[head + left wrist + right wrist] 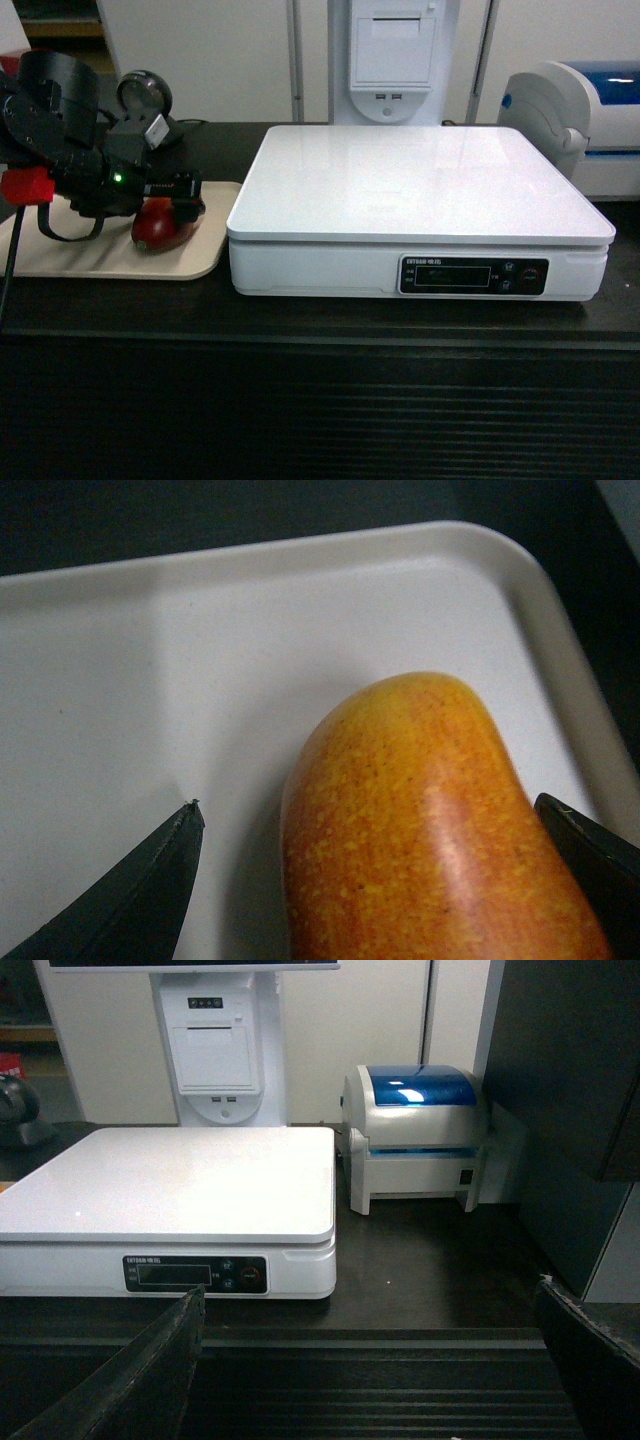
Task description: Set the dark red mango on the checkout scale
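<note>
Head view puts the left gripper low over the beige tray on the left of the checkout, right at the dark red mango, which lies on the tray's right part, near the scale but apart from it. Seen from the left wrist camera, the jaws are spread wide with the mango between them: the right-hand fingertip sits at the fruit's edge, seemingly touching or just beside it, while the left-hand fingertip stands clear of the skin with bare tray showing in the gap. The fruit's orange-yellow speckled side faces that camera, and it rests on the tray surface, not lifted. The scale's white platform carries nothing in the head view; its dark display strip faces the near side. From the right wrist camera, the right gripper hangs in front of the counter with its two dark fingers far apart and nothing between them, looking toward the scale and the white and blue printer to its right.
</note>
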Tool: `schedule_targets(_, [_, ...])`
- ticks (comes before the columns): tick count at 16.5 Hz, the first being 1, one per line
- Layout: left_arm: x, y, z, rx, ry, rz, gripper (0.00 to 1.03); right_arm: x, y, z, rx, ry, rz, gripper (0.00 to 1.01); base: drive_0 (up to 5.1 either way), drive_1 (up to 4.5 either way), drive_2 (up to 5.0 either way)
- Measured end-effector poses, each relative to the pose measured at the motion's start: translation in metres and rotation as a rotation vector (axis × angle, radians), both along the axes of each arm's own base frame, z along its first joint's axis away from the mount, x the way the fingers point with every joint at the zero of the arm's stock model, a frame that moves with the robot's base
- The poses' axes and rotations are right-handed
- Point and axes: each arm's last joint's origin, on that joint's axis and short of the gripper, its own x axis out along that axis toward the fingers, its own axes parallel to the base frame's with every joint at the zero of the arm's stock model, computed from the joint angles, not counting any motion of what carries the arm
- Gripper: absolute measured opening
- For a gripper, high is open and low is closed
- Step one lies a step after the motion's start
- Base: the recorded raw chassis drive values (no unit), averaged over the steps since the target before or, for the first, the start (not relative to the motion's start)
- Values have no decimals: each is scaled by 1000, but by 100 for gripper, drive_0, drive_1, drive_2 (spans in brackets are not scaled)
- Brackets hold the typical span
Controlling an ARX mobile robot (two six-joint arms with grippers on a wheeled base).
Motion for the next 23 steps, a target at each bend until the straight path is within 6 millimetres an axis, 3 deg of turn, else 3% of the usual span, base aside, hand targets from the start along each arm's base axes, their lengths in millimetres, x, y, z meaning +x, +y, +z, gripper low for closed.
schedule_targets(3, [1,3,-2,-6,-13,-4,98,0,0,0,0,0,0,98,0,0,0])
schedule_targets(7, [-3,3,-6,-18,-23,-13,64,0,0,0,0,0,0,98,0,0,0])
schedule_targets(10, [-14,5,0,-5,-21,-8,61,0,0,0,0,0,0,98,0,0,0])
schedule_targets(12, [-25,1,20,-3,-65,-14,61,0,0,0,0,0,0,98,0,0,0])
schedule_targets(14, [-38,-13,62,-1,-153,-41,61,0,0,0,0,0,0,98,0,0,0])
schedule_targets(16, [-51,-44,112,-7,-270,-101,61,0,0,0,0,0,0,98,0,0,0])
schedule_targets(18, [-68,-93,142,-29,-325,-181,61,0,0,0,0,0,0,98,0,0,0])
schedule_targets(23, [-97,-212,149,-40,-314,-372,60,0,0,0,0,0,0,98,0,0,0])
